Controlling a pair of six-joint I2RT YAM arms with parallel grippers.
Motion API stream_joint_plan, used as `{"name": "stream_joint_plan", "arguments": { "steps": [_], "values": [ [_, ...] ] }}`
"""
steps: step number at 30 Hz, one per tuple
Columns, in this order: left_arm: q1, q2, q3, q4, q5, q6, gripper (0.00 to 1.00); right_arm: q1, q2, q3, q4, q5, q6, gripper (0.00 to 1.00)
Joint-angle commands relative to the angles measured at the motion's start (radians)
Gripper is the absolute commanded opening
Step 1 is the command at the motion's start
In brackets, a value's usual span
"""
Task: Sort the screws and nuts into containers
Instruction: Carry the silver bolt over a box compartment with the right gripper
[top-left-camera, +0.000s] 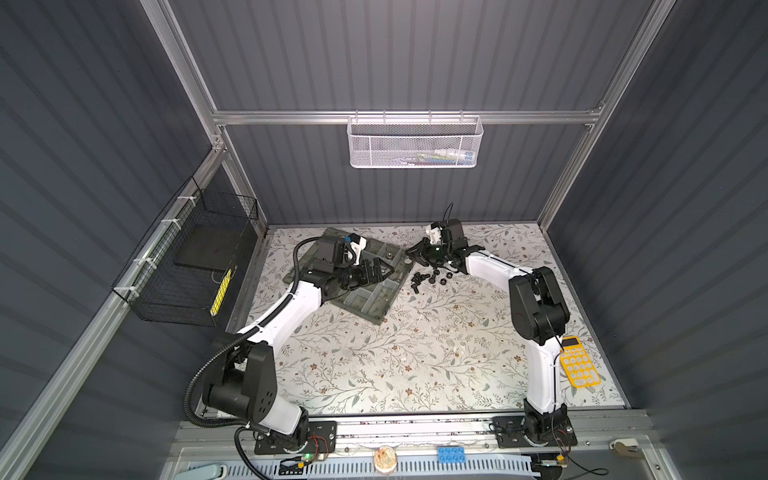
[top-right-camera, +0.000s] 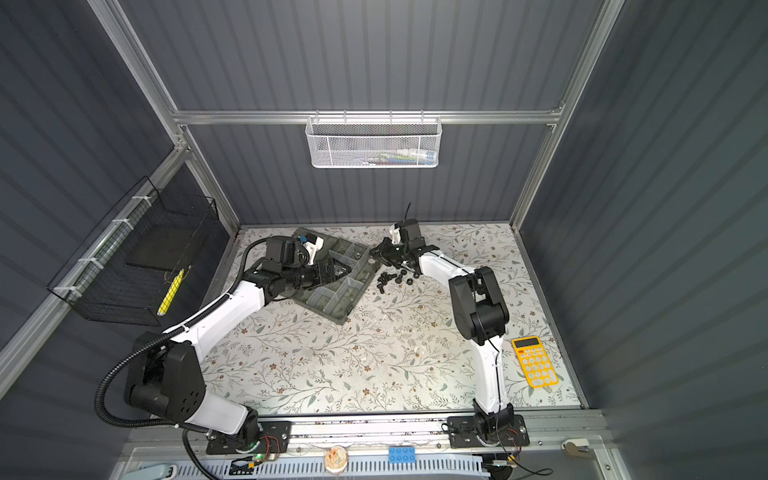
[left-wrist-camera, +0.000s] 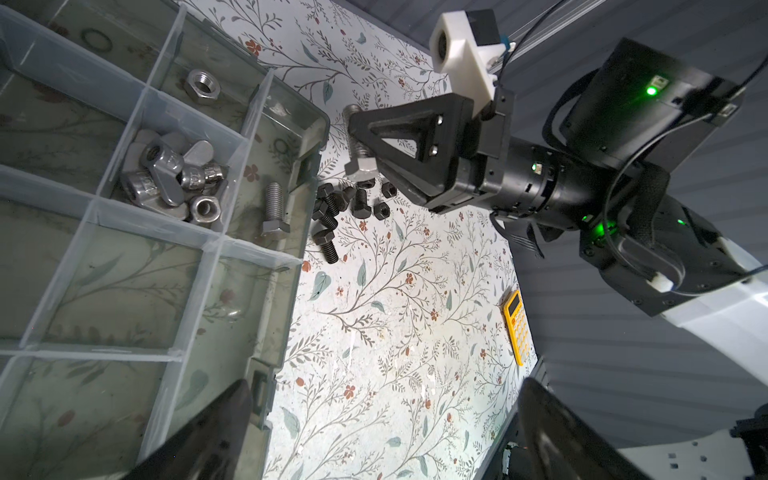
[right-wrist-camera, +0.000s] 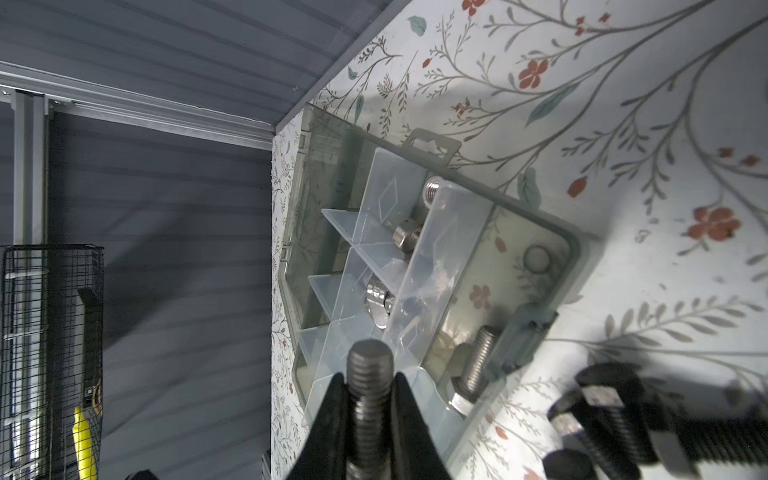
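While the left arm covers much of the organizer box (top-left-camera: 390, 291) in both top views, the left wrist view shows its compartments (left-wrist-camera: 124, 291) clearly. Winged nuts (left-wrist-camera: 170, 178) are piled in one. A silver hex nut (left-wrist-camera: 199, 85) sits in the next, and a lone silver bolt (left-wrist-camera: 274, 212) lies in the one along the box wall. The right gripper (left-wrist-camera: 358, 139) is pinched tight on a silver screw (left-wrist-camera: 360, 168), shank between the fingers. It hangs just off the box corner, at 12 o'clock of the loose pile (top-left-camera: 430, 280) of black screws and nuts on the table (top-left-camera: 374, 365). The pile sits at 3 o'clock of the box. In the right wrist view the held screw's head is cut off by the frame edge and the pile is blurred. The held screw is too small to make out in the top views. The left gripper (top-left-camera: 382, 272) has its jaws spread wide and empty over the box's 3 o'clock side. Its fingers are cut off at the left wrist frame edge. How many pieces are in the pile cannot be told.
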Motion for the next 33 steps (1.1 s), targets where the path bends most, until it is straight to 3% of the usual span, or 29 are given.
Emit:
{"name": "stream_joint_plan", "arguments": {
  "steps": [1,9,33],
  "values": [
    [0.008,0.029,0.031,-0.011,0.004,-0.004,1.0,0.007,0.034,0.056,-0.01,-0.01,-0.018,0.04],
    [0.008,0.053,0.045,-0.015,-0.002,-0.012,1.0,0.031,0.131,0.162,-0.061,0.002,-0.047,0.06],
    [0.008,0.108,0.059,-0.012,0.01,-0.001,1.0,0.042,0.204,0.208,-0.102,0.018,-0.054,0.21]
  ]
}}
